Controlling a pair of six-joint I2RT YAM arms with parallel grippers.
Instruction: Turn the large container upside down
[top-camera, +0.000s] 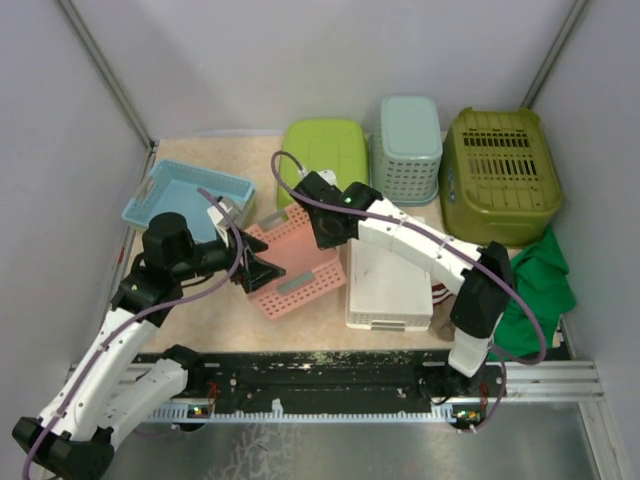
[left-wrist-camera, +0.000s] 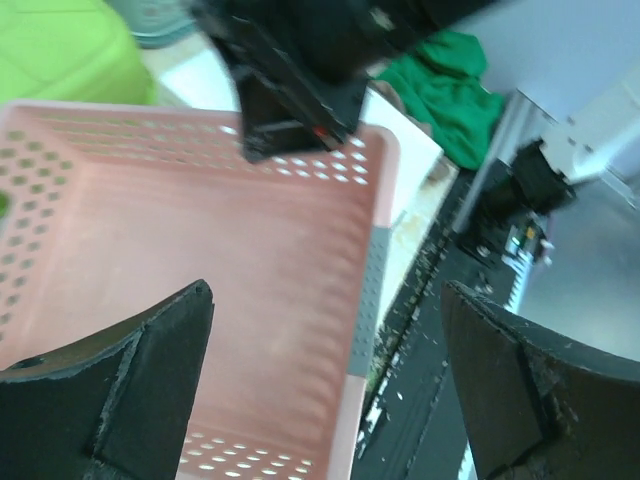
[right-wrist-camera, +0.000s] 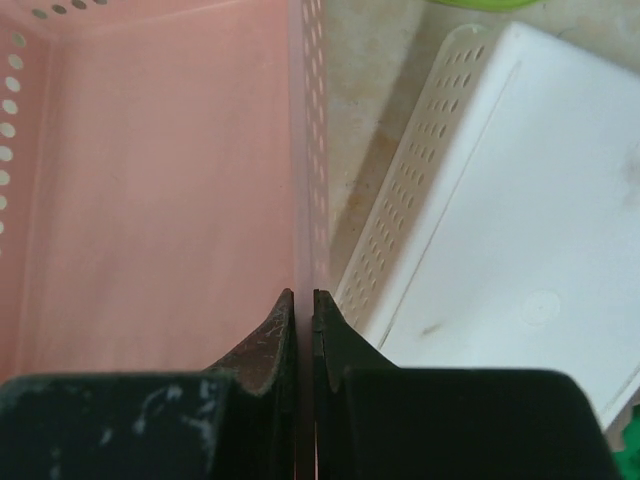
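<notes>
Left claw, nearest in the top view, is spread wide at the pink container, held tilted above the counter. Left wrist: its floor is framed between the fingers (contact cannot be told). Right wrist: right claw is pinched tight on its wall.

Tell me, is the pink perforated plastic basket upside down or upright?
Upright, but tilted: both wrist views look into the pink perforated plastic basket, empty inside; the right gripper pinches its wall.
</notes>
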